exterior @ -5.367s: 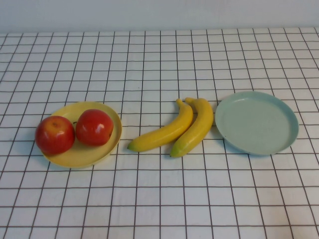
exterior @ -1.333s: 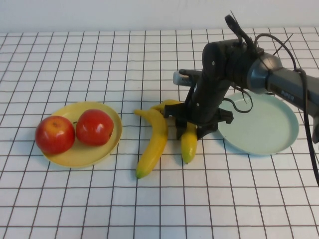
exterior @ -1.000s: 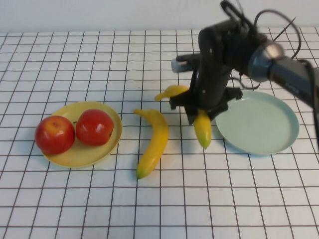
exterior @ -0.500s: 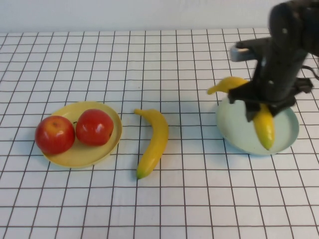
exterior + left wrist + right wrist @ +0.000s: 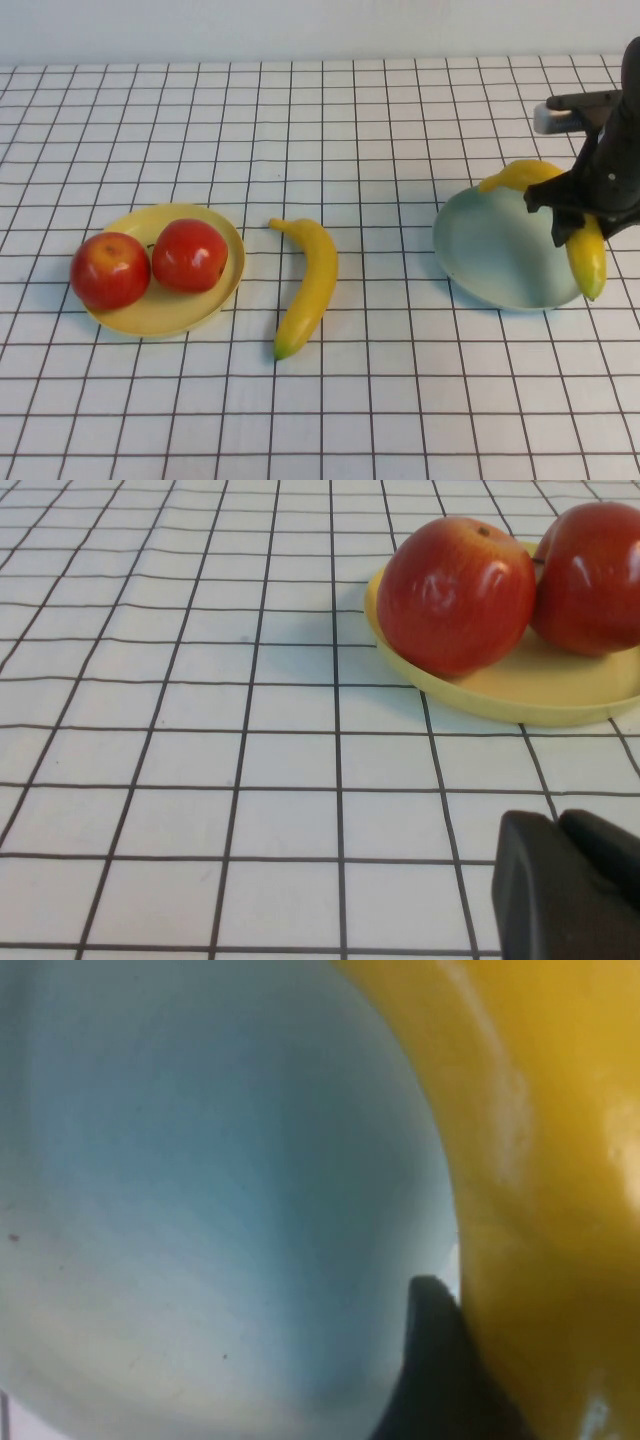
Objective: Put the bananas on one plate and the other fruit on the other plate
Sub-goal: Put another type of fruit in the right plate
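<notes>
Banana within right tool

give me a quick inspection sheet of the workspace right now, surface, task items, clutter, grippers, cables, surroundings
surface: white cloth with black grid, flat.
held banana: gripped by the right gripper, over the far-right edge of the blue-green plate.
loose banana: lying on the cloth between the plates.
apples: two, left apple and right apple, both on the yellow plate.
clutter: nothing seen.
right gripper: shut on the held banana, at the blue-green plate's right side.
left gripper: low over the cloth near the yellow plate.
cables: nothing seen.
surroundings: plain pale wall behind the table.
</notes>
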Motion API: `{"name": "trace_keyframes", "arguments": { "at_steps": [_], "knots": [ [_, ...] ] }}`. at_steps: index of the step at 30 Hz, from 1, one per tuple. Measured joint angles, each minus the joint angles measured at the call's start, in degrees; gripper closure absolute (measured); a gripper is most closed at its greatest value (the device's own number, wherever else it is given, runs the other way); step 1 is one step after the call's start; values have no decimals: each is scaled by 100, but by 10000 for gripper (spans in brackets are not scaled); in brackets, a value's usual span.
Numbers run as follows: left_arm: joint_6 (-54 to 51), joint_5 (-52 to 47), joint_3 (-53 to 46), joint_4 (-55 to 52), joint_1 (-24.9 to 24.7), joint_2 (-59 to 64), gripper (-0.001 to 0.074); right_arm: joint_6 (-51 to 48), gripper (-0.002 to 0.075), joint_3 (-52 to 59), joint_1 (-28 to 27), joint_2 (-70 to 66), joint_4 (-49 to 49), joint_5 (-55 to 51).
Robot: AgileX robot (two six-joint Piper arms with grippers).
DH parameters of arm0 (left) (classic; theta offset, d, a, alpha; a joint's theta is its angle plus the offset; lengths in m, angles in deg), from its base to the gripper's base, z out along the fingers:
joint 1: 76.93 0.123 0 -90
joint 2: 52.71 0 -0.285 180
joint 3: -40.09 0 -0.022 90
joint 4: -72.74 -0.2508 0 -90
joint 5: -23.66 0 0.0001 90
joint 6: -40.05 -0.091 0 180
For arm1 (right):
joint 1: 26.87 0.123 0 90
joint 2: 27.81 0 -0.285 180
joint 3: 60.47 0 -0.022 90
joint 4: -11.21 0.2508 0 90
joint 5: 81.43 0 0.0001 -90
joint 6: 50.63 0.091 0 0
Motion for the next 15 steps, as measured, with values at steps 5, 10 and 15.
{"name": "trace_keyframes", "arguments": {
  "at_steps": [5, 10, 15],
  "knots": [
    [0, 0, 0, 0, 0, 0, 733, -209, 287, 5, -3, -295, 168, 122],
    [0, 0, 0, 0, 0, 0, 733, -232, 243, -201, 62, -305, 210, 65],
    [0, 0, 0, 0, 0, 0, 733, -232, 246, -925, 350, -305, 224, -419]
  ]
}}
